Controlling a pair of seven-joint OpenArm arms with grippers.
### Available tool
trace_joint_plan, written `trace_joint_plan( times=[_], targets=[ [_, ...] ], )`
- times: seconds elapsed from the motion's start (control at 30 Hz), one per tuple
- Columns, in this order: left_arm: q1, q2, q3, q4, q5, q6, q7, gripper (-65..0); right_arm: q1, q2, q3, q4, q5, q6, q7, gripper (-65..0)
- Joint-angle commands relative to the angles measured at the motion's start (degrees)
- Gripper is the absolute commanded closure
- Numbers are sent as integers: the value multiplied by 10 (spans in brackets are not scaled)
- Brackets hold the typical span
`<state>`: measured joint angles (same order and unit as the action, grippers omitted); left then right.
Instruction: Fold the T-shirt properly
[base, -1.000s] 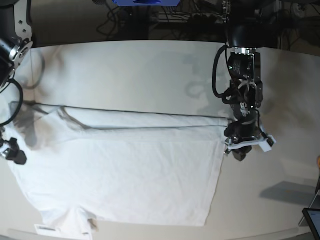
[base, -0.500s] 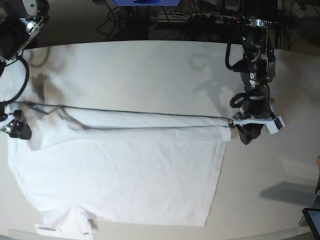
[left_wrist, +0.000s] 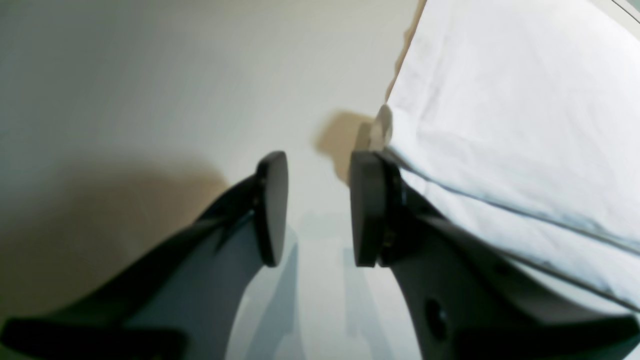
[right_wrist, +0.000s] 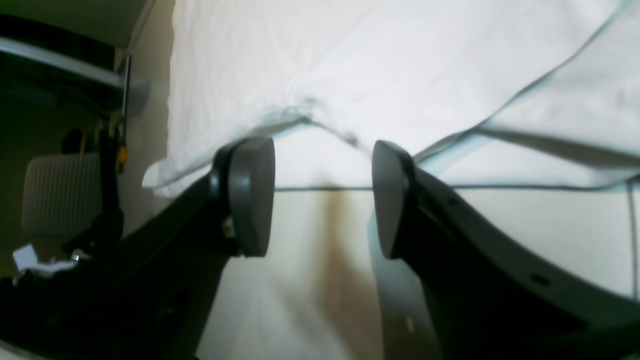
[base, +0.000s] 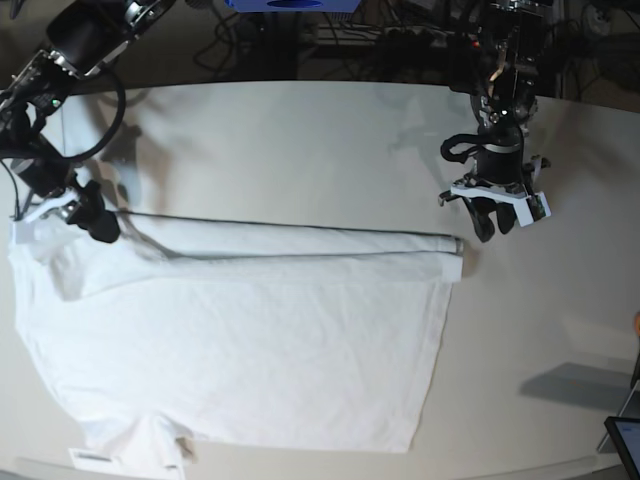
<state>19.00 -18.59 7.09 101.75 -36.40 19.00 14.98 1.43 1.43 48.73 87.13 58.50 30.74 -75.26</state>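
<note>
The white T-shirt (base: 250, 340) lies flat on the off-white table (base: 300, 140), its far part folded over into a long straight band. My left gripper (base: 494, 226) hangs open just right of and beyond the band's right corner, apart from it. In the left wrist view the gripper (left_wrist: 315, 210) holds nothing, and the T-shirt (left_wrist: 500, 125) lies to its right. My right gripper (base: 95, 222) is open at the band's left end. In the right wrist view its fingers (right_wrist: 322, 190) are empty above the T-shirt (right_wrist: 375, 60).
A small white tag (base: 95, 458) lies at the table's front edge by the shirt's lower left corner. A dark device (base: 625, 440) pokes in at the bottom right. Cables and equipment (base: 290, 30) line the space behind the table's far edge.
My left gripper has come off the band's right corner and drawn back toward the far side. My right gripper has moved from the shirt's left edge up to the fold. The shirt has stayed put.
</note>
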Motion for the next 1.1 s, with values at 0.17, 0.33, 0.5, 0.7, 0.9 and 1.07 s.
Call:
trace_joint_plan(
  times=[0.17, 0.33, 0.5, 0.7, 0.9, 1.07],
  targets=[
    [-3, -5, -3, 11, 5, -4, -16, -210, 8, 5, 1, -16, 16, -17, 10, -300],
    [2, -5, -6, 15, 5, -4, -16, -210, 5, 8, 1, -44, 16, -20, 23, -300],
    [4, -6, -6, 15, 5, -4, -16, -210, -1, 8, -3, -51, 16, -20, 33, -300],
    [5, -7, -6, 15, 5, -4, -16, -210, 0, 6, -4, -51, 16, -20, 33, -300],
    [5, -5, -6, 15, 5, -4, -16, -210, 8, 6, -4, -51, 16, -20, 33, -299],
    [5, -5, -6, 15, 5, -4, -16, -210, 21, 5, -4, -59, 16, -20, 33, -299]
  ],
)
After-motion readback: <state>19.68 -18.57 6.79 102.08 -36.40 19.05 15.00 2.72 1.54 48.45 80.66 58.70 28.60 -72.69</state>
